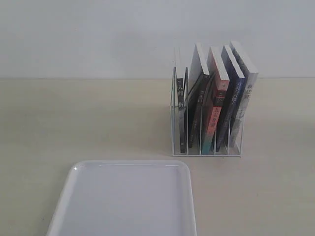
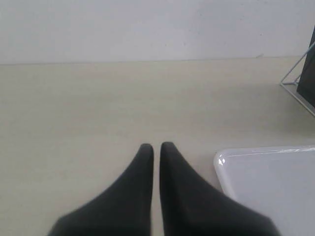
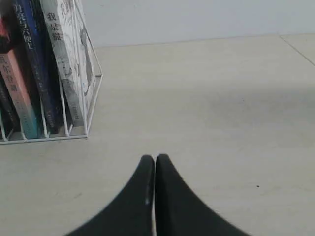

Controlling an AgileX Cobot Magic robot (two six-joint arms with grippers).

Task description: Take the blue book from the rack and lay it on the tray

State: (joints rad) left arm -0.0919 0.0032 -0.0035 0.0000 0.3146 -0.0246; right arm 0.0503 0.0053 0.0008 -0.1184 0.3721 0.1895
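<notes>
- Pale tabletop [image 1: 74, 118] is occupied by white plastic tray [image 1: 123, 201].
- Navy paperback book [image 1: 235, 101] is stood in white wire rack [image 1: 172, 115].
- Black left gripper [image 2: 156, 147], right gripper [image 3: 155, 158] are clenched.

A pale beige table [image 1: 74, 118] with faint wood grain carries everything. Along its far edge rises a plain off-white wall [image 1: 88, 34], bare and unmarked. The light is soft and even, and shadows on the tabletop are weak.

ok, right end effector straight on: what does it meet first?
Looks free: right end effector faces bare table, then the far wall; the rack sits aside, depth unclear.
</notes>
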